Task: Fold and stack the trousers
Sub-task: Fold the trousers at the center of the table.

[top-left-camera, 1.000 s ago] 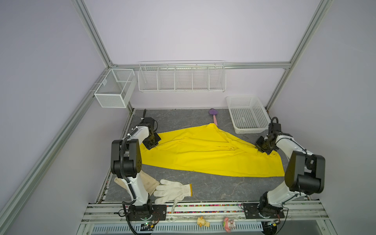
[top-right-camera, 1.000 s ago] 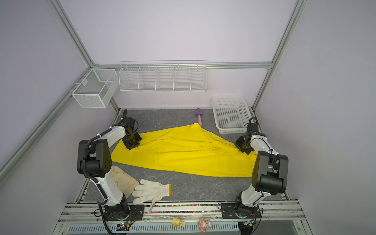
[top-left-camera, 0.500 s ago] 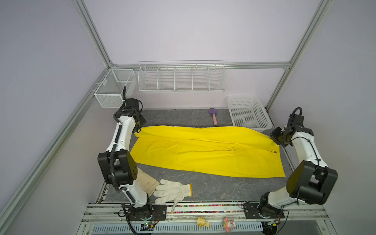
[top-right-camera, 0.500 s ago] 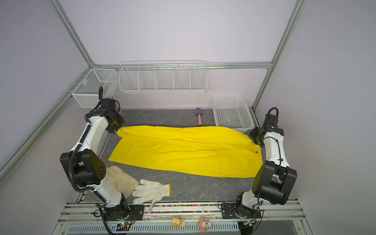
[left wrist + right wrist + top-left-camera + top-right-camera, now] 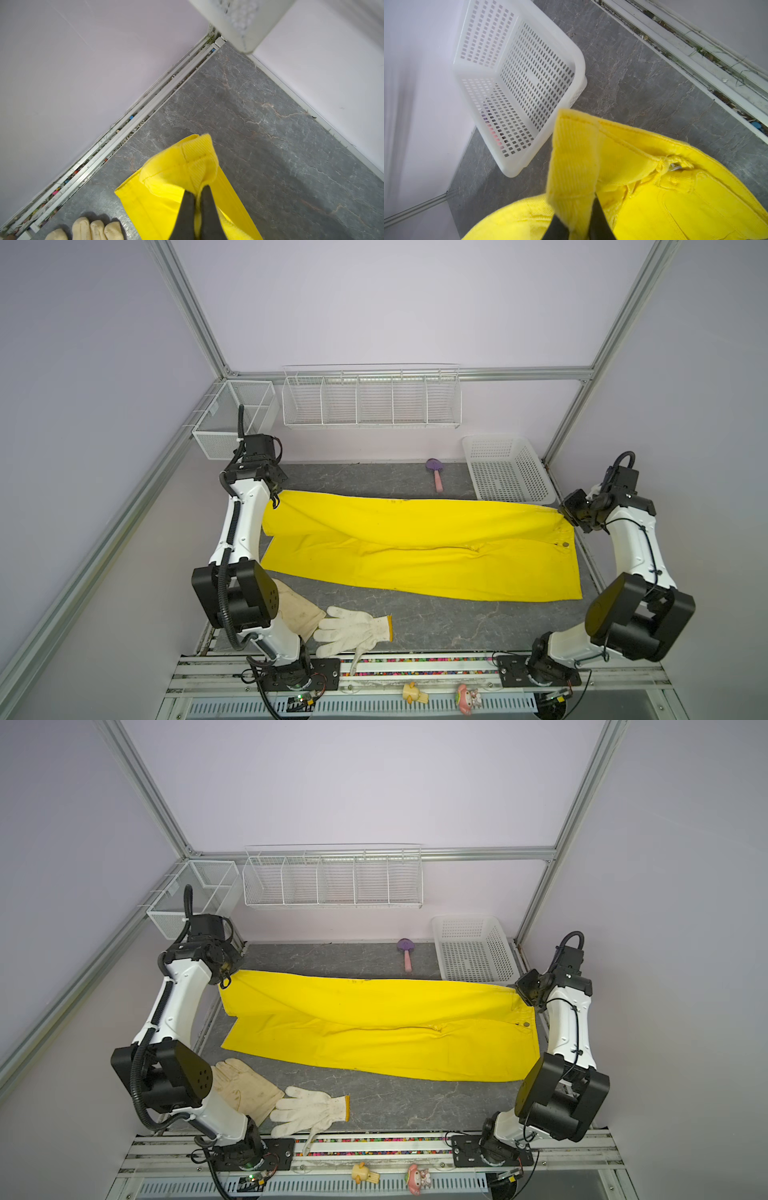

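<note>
Left hand (image 5: 196,192) is shut on a hem corner of the trousers (image 5: 415,556), and right hand (image 5: 575,209) is pinched on the waistband corner, so both are carrying cloth. At the near edge of the bench (image 5: 436,622) lie a knitted glove (image 5: 353,628) and, touching its fingertips, a leather glove (image 5: 299,610) partly under the left arm; both are clear of the yellow cloth. Beyond them the near leg lies flat and slightly slantwise. The waistband button (image 5: 565,545) shows close to the right edge. The far leg is drawn tight between the two hands, its far edge raised off the bench from the far-left corner across to the right edge. Behind that line sit a small brush (image 5: 435,472) and a white basket (image 5: 494,438) in the far-right corner, whose near wall is just beside the lifted waistband. The likely trouble is the grip: each hand holds only a small corner, so more outward pull could strip the cloth from one pinch and drop that end in a heap. Bringing the raised leg over the slanted near one could also leave the hems mismatched, and the waistband could snag on the basket wall.
</note>
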